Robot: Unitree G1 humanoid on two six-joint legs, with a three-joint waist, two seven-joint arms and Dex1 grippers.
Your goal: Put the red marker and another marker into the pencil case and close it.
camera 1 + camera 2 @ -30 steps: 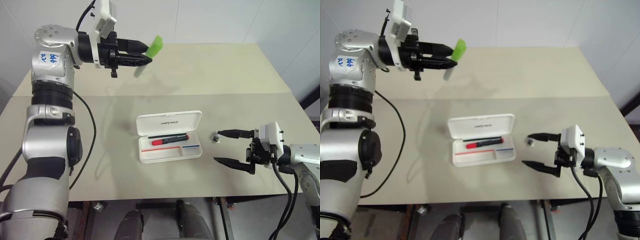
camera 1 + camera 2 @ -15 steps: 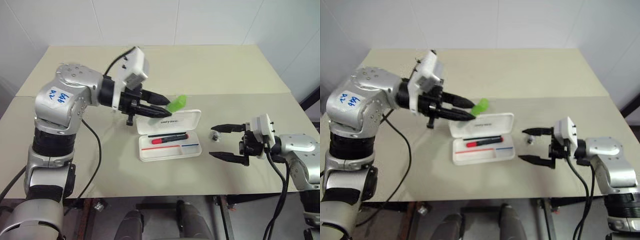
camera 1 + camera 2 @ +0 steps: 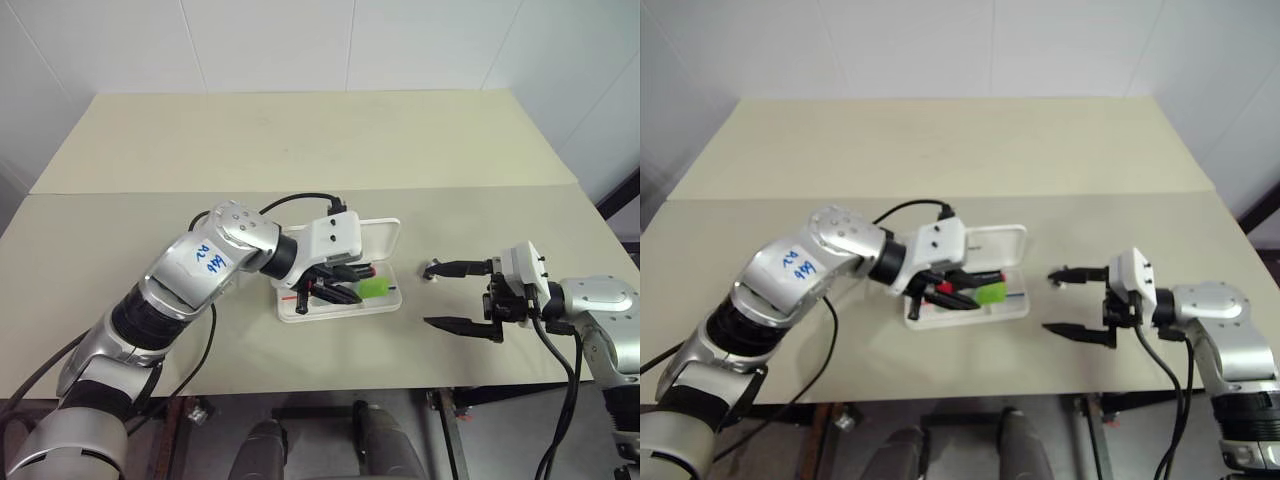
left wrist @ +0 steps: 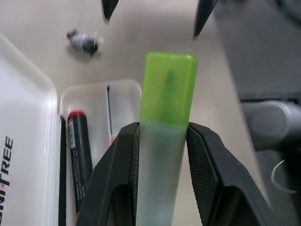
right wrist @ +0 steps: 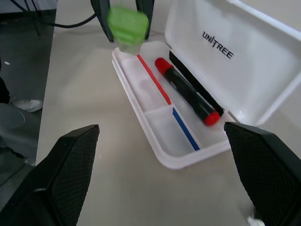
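The pencil case (image 3: 388,236) lies open at the table's middle, its white lid tipped back. The red marker (image 5: 188,92) rests in the tray's rear slot, next to the lid. My left gripper (image 3: 350,291) is shut on the other marker, a stubby highlighter (image 4: 167,117) with a pale body and a lime-green cap. It holds the highlighter low over the tray's front compartment, cap (image 3: 376,288) toward my right gripper. Whether the highlighter touches the tray, I cannot tell. My right gripper (image 3: 432,295) stands wide open just right of the case, holding nothing.
A small grey crumpled scrap (image 3: 430,271) lies on the table beside the right gripper's upper finger. A seam (image 3: 120,192) crosses the table behind the case. The table's front edge (image 3: 330,392) runs close below both arms.
My left arm has swung down from high over the far left of the table to the open case, carrying the highlighter. The right gripper has stayed open in place.
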